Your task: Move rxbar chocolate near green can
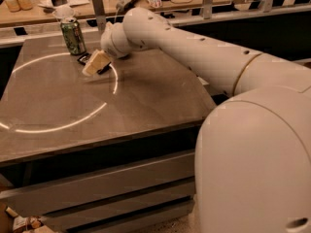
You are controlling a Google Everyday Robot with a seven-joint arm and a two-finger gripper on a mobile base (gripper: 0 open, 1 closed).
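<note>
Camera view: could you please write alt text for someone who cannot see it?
The robot's tool is low over a table, close beside the upright green can near the far edge; the black rxbar chocolate shows partly beneath it.

My arm stretches toward the green can, wrist angled downward; my gripper sits low, just beside that can.

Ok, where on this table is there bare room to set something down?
The near half of the table, from the front edge up to the gripper, is bare, and so is the left side in front of the green can. Crowded: the far left corner, where can, gripper and rxbar chocolate sit close together.
</note>
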